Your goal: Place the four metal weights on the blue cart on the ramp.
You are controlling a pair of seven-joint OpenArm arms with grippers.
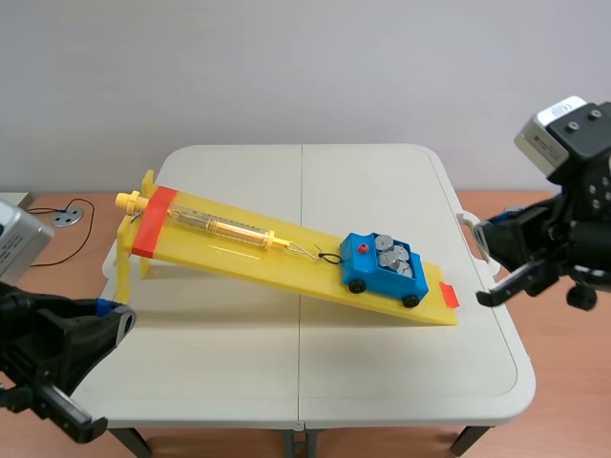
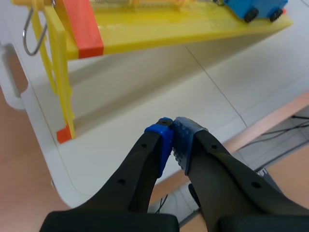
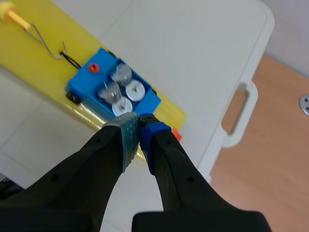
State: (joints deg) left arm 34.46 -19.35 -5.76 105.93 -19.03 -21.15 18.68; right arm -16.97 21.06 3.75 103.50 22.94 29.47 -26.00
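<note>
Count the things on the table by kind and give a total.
1 ramp
1 blue cart
4 metal weights
1 spring scale
Total: 7

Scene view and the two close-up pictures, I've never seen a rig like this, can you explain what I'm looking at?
The scene view looks out from between two black robot arms, across a white table. The other two pictures come from cameras on the arms' wrists, each looking down past its own gripper. On the table stands a sloping yellow ramp. A blue cart sits near its low end, hooked by a wire to a tube-shaped spring gauge lying higher up the ramp. Four metal weights lie in the cart. The left gripper and the right gripper are both shut and hold nothing.
</note>
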